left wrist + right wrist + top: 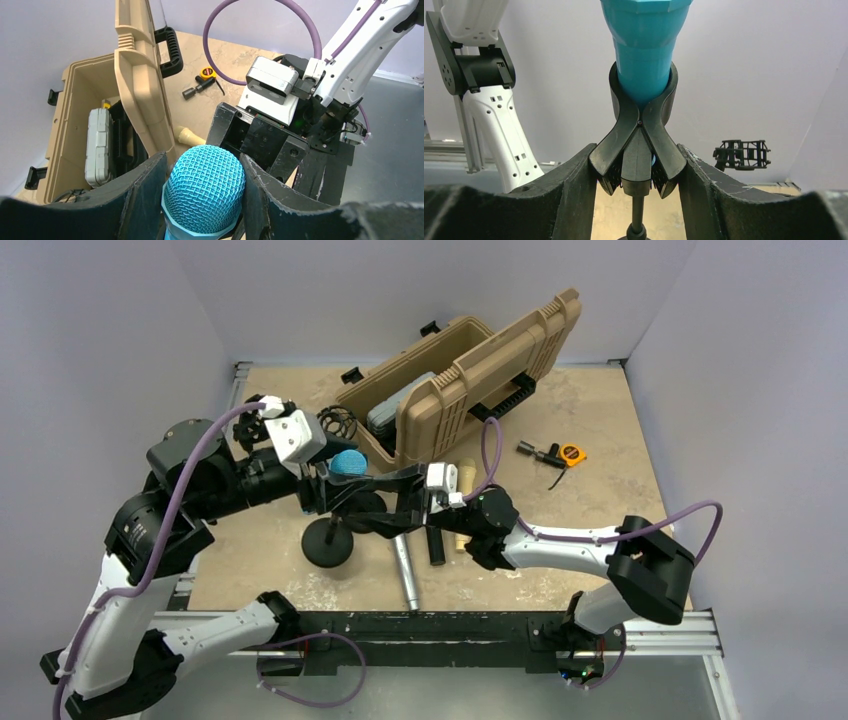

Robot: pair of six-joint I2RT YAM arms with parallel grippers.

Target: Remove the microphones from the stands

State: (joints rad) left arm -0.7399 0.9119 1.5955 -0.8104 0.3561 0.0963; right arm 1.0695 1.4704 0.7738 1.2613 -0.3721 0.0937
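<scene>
Left gripper (pixel 202 167) fingers clamped on the blue microphone (pixel 205 195) at its mesh head, microphone seated in the clip (pixel 640 135) of the stand (pixel 328 540), long axis upright, head up, right gripper (pixel 636 155) fingers pressed on the clip's levers, open tan case (pixel 470 380) just behind.

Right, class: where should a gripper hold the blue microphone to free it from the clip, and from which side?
The round mesh head, approached level from the side: the tapered body sits wedged in the clip, leaving the head free.
</scene>
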